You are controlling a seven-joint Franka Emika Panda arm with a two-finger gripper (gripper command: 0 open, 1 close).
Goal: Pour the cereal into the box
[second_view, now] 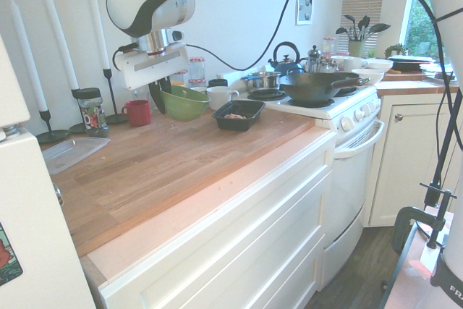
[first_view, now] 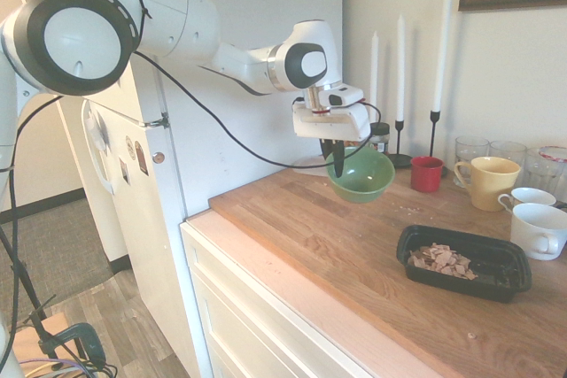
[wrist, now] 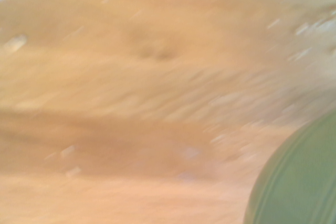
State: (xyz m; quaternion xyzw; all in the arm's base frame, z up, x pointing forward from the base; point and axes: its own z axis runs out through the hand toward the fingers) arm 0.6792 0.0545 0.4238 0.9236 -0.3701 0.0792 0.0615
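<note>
My gripper is shut on the rim of a round green bowl and holds it in the air above the far part of the wooden counter, roughly level. In the second exterior view the gripper grips the bowl at its left edge. The bowl also fills a corner of the blurred wrist view. The box, a shallow black tray, sits on the counter to the right of the bowl, apart from it. The cereal, a small heap of tan flakes, lies inside the box.
A red cup, a yellow mug, two white mugs, glasses and tall candles line the back wall. A clear flat lid lies near the fridge. A stove with a dark pan adjoins the counter.
</note>
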